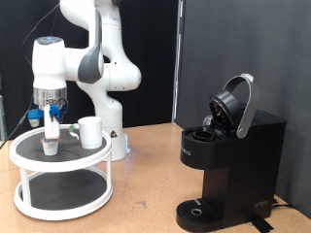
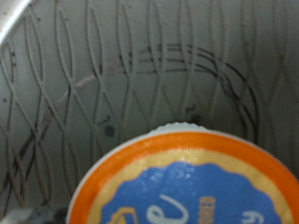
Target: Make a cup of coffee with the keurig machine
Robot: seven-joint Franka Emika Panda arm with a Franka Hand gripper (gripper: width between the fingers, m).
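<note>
Item, nearest in the exterior view: the coffee machine [image 1: 228, 160], black and boxy, is standing on the wooden table [image 1: 146, 184] at the exterior view's right. Its hinged lid [image 1: 236, 102] is standing raised, so the chamber is lying open; whether a pod is already seated inside cannot be told. Its round drip base [image 1: 199, 211] is sitting bare, no cup on it.

Item, at the exterior view's left: a white two-tier round rack [image 1: 58, 175] is standing on the same table. On its upper tier the white mug [image 1: 90, 131] is resting upright, well apart from the machine. Just beside it, further to the exterior view's left, a small pod [image 1: 50, 144] with an orange and blue top is sitting on the mesh.

Item: the gripper [image 1: 51, 124] is hanging straight down over that pod, fingertips close to it or on it. Whether the fingers are spread or pressed onto the pod cannot be told. The wrist view is showing the pod's orange and blue foil lid [image 2: 187, 182] close beneath the camera, with the rack's wire mesh [image 2: 112, 84] behind it.

Judgement of progress: the work is looking early. The lid is up; the mug is not yet placed under the spout; brewing is not showing.

Item, farthest: the white arm's base [image 1: 107, 97] is standing behind the rack, against dark curtains [image 1: 233, 39].
</note>
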